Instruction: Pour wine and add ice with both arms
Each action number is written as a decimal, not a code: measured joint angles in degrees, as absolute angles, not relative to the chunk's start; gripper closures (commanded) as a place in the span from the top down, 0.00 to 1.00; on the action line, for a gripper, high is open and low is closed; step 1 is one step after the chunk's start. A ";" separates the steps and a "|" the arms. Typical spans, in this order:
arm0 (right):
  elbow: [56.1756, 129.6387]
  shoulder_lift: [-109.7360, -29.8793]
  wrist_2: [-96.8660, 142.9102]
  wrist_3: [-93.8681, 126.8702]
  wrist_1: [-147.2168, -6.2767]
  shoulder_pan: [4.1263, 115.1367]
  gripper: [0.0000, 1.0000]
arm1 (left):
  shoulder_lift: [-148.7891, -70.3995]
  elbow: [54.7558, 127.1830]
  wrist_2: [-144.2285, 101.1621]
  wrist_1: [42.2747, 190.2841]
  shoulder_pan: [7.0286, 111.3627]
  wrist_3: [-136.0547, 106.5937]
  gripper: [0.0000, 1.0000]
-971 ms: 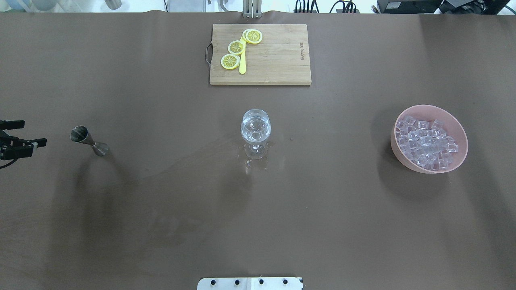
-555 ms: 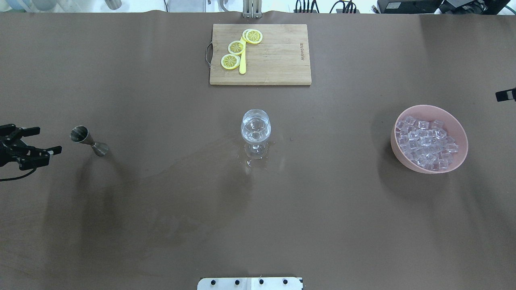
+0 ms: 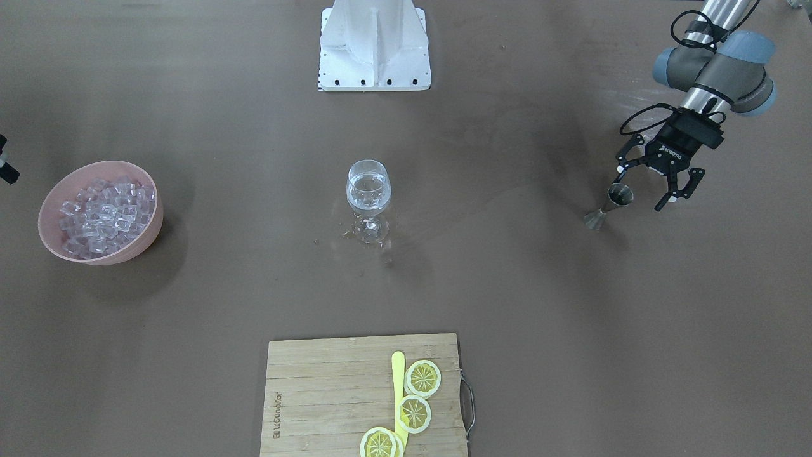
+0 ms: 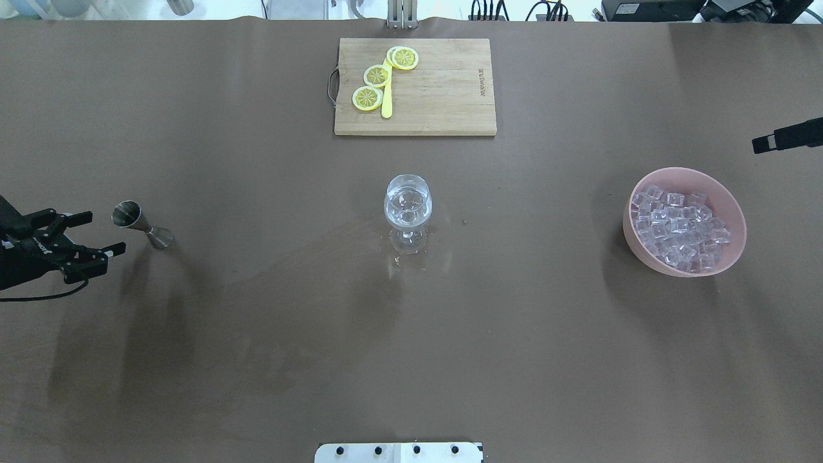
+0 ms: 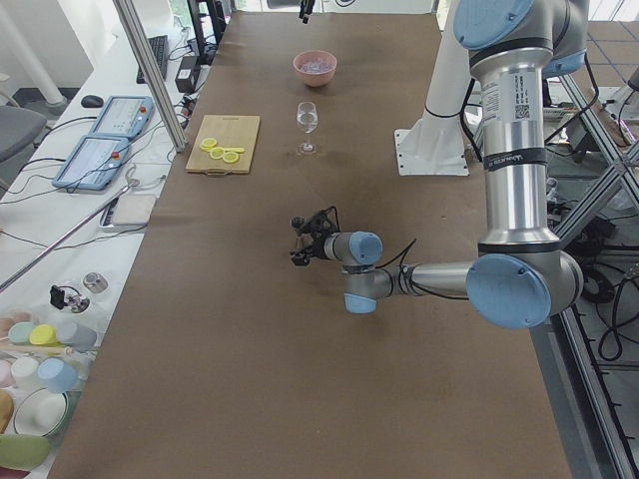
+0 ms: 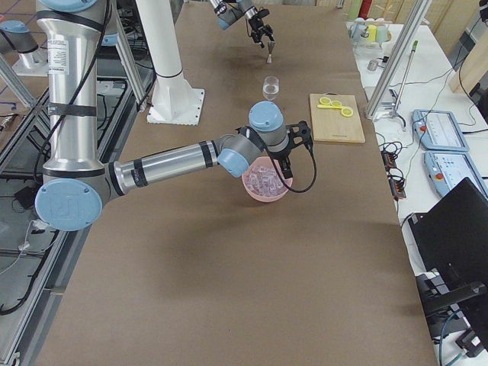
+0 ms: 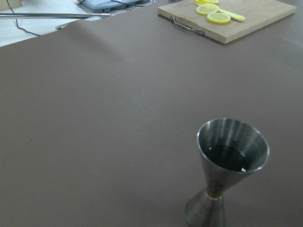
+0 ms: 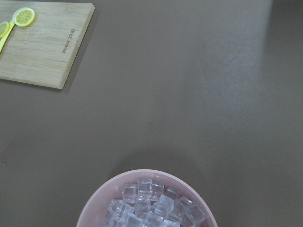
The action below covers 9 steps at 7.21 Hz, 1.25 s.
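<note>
A little clear wine (image 7: 227,157) is lying in the steel jigger (image 7: 230,165), which is standing upright on the robot's left. The centre wine glass (image 4: 407,204) is holding clear liquid too. Glassy ice cubes (image 4: 678,225) are filling the pink bowl (image 4: 643,254) on the right. The left gripper (image 4: 106,231) is hovering beside the jigger, jaws spread wide. The right gripper (image 4: 786,136) is showing only partly near the bowl, but its jaws are standing wide open.

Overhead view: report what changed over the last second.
The left gripper slid in from the table's left edge toward the jigger, jaws open, stopping short of it. The right gripper came into view at the right edge, beyond the pink bowl. Nothing was grasped or released. Jigger, wine glass, ice and cutting board stayed put.
</note>
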<state>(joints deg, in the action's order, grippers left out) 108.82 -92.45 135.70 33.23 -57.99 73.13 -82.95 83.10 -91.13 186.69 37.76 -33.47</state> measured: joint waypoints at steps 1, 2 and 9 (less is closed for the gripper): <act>109.04 -92.45 135.65 33.74 -58.00 72.96 1.00 | -84.54 82.25 -89.99 186.70 36.89 -33.46 0.97; 109.12 -92.45 135.63 33.92 -58.00 72.87 1.00 | -86.56 80.68 -89.48 186.73 36.49 -33.41 0.97; 109.07 -92.30 134.81 34.01 -58.01 72.27 1.00 | -89.07 77.75 -90.74 188.67 36.30 -33.41 0.00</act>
